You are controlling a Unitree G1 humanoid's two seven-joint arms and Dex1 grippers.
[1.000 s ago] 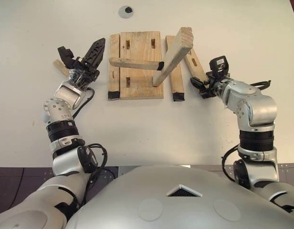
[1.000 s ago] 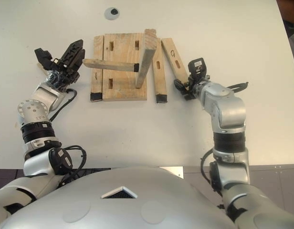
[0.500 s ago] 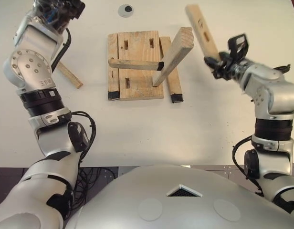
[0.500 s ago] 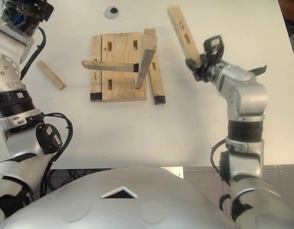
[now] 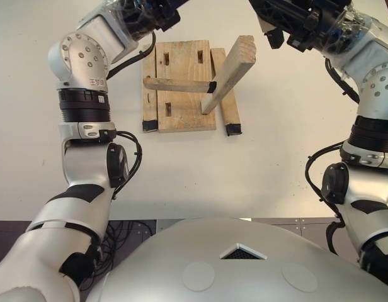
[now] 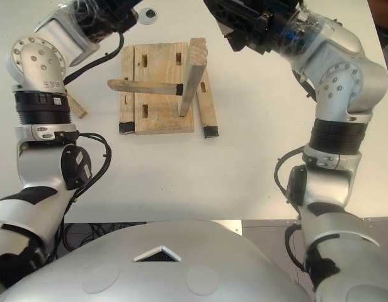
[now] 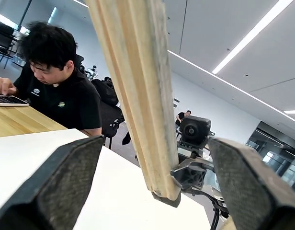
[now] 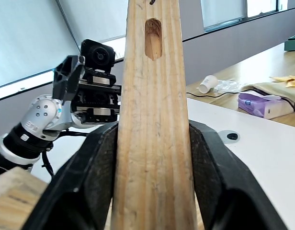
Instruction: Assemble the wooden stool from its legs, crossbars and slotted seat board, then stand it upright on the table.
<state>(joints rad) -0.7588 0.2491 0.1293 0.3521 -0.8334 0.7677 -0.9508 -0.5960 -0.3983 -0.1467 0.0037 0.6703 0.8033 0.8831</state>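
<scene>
The slotted seat board (image 5: 181, 94) lies flat on the white table, with one leg (image 5: 150, 88) flat along its left side and another (image 5: 230, 112) along its right. A third leg (image 5: 230, 70) stands tilted on the board, and a crossbar (image 5: 176, 84) runs from it to the left. My right gripper (image 8: 154, 143) is shut on a slotted leg (image 8: 154, 96) and holds it high above the table's far side. My left gripper (image 7: 154, 143) is open, level with that leg, its pads (image 7: 56, 191) on either side and apart from the wood.
A short loose crossbar (image 6: 77, 111) lies on the table left of the board, partly behind my left arm. A round grey cap (image 6: 148, 12) sits in the table beyond the board. The near half of the table (image 5: 200, 170) is bare.
My right arm has lifted the slotted leg higher and inward, above the board's far side. My left arm has swung right and up, bringing its open gripper around that leg.
</scene>
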